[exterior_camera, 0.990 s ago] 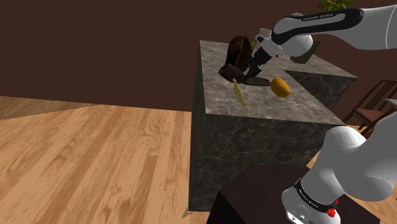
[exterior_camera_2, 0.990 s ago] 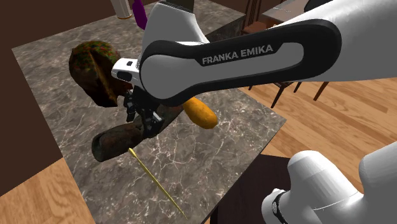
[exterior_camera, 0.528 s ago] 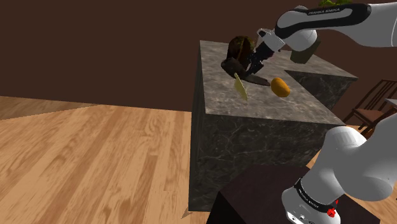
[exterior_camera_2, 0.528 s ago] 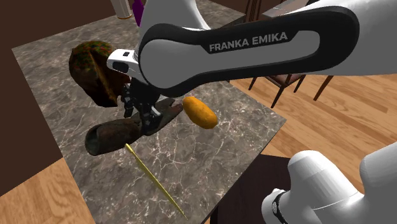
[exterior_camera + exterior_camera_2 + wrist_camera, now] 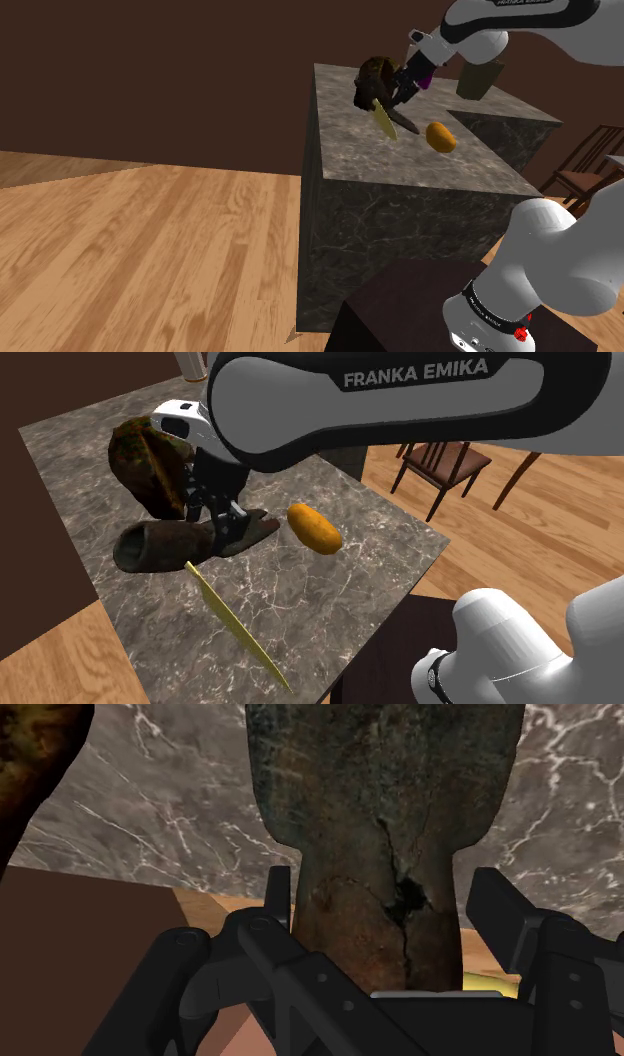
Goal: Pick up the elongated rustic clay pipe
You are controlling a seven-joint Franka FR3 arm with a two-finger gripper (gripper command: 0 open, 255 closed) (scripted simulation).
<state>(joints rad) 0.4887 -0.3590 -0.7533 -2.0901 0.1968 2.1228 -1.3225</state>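
Single-arm grasp of the clay pipe point(image 5: 160, 544), a dark brown, cracked, elongated body lying left of centre in the second exterior view and just above centre in the shoulder view. The jaws are clenched on its narrower neck: in the wrist view both black fingers point(image 5: 278, 894) press against the sides of the neck, with the broader part of the pipe extending beyond them. A thin yellow-green stem point(image 5: 235, 627) runs from the pipe toward the lower middle of the second exterior view, slanting over the marbled table point(image 5: 360, 592). Whether the pipe is fully clear of the tabletop cannot be told. The chief risk, as a judgement, is rotation. The hold sits on the neck rather than the middle, so the heavier wide end could swing down and twist the pipe in the grip. The long stem could also drag or catch on the stone. A dark mottled rounded lump point(image 5: 140, 452) stands close behind the pipe at upper left, and a sideways lift could knock it. An orange oval object point(image 5: 314, 528) lies just to the right of the pipe's near end, apart from it. The white arm point(image 5: 400, 397) spans the top of the frame, a wooden chair point(image 5: 440, 460) stands beyond the table at upper right, and plank flooring point(image 5: 150, 240) fills the shoulder view's lower left.
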